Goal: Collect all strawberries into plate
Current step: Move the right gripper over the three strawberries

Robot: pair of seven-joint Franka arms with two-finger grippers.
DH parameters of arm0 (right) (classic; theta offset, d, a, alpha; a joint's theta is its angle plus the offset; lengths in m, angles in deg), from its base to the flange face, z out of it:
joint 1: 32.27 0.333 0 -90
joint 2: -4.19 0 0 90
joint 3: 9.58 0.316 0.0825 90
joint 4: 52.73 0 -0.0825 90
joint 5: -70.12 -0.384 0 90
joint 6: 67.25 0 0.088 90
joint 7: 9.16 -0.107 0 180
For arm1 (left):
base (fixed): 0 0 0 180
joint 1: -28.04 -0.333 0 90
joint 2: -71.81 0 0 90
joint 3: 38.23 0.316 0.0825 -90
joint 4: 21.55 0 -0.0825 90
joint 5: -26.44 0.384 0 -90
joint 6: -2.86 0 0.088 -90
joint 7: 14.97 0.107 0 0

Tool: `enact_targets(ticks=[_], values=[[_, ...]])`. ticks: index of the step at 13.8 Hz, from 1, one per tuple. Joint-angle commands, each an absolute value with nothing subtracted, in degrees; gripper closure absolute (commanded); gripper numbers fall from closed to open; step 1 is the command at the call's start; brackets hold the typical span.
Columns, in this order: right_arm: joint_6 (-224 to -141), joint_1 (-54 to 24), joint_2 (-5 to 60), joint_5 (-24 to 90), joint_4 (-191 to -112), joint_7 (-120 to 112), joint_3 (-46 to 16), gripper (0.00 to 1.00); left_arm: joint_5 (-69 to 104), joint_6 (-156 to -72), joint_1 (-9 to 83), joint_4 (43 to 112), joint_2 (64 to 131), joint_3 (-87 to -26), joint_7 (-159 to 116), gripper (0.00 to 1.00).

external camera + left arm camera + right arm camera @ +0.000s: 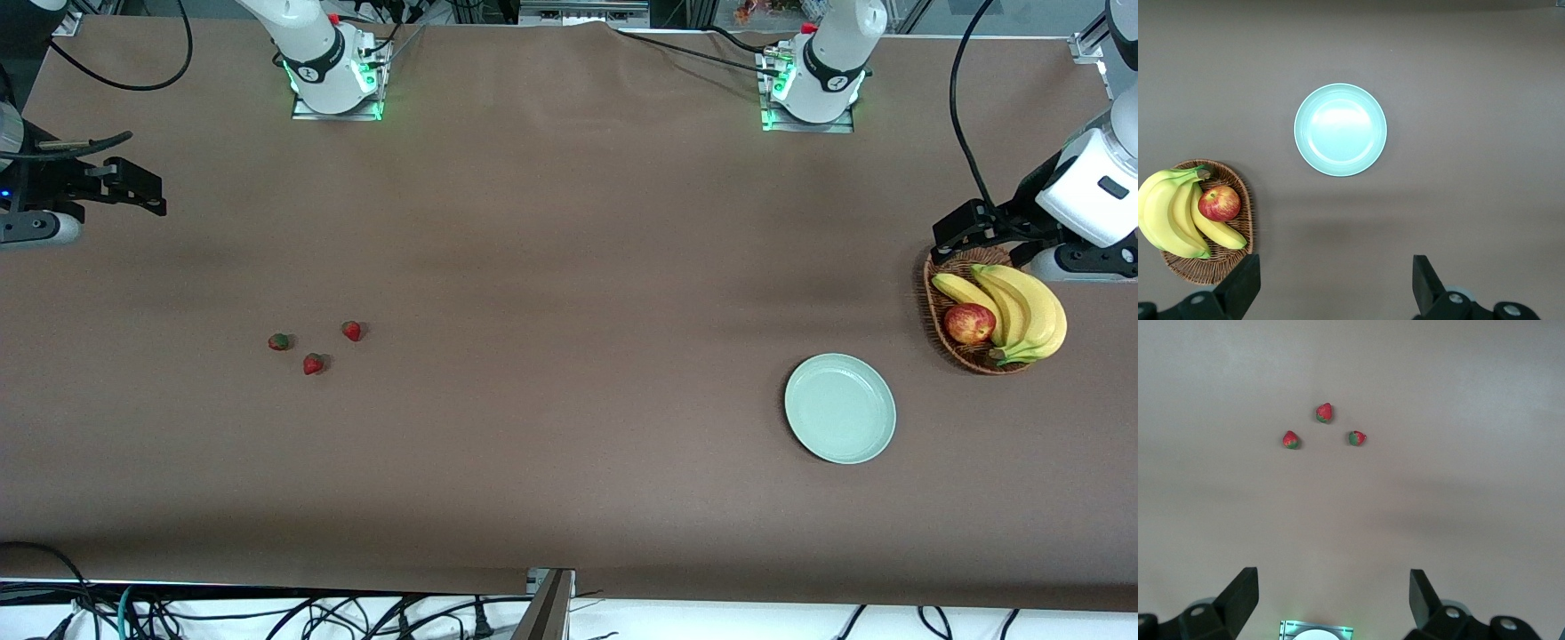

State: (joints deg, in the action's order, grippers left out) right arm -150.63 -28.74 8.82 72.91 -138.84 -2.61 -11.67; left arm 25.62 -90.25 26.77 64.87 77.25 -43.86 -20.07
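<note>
Three strawberries lie close together on the brown table toward the right arm's end: one [352, 331] [1291, 440], one nearest the front camera [313, 364] [1325, 413], and a greener one [279, 341] [1357, 438]. The pale mint plate [840, 408] [1340, 129] sits bare toward the left arm's end. My right gripper [133, 187] [1331, 597] hangs open and holds nothing, high over the table's edge at the right arm's end. My left gripper [965, 227] [1335, 280] is open too, nothing in it, above the rim of the wicker basket.
A wicker basket [935, 311] [1218, 263] with bananas [1022, 311] [1168, 213] and a red apple [969, 323] [1219, 203] stands beside the plate, farther from the front camera. Both arm bases [333, 76] [813, 89] line the table's edge farthest from that camera.
</note>
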Motion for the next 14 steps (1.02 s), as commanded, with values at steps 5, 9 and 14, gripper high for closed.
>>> enact_targets(ticks=[5,9,14], values=[[-150.5,-29.9,9.1,73.5,-137.7,-2.7,-10.5,0.0,26.0,-89.2,26.7,63.4,77.7,-43.9,-19.9,0.0],[-151.0,-30.0,9.4,73.2,-137.7,-2.8,-10.5,0.0,26.1,-89.2,26.7,63.4,77.7,-43.9,-19.9,0.0],[-152.6,-29.9,13.2,71.9,-137.7,-2.8,-10.5,0.0,26.1,-89.2,26.7,63.4,77.7,-43.9,-19.9,0.0]])
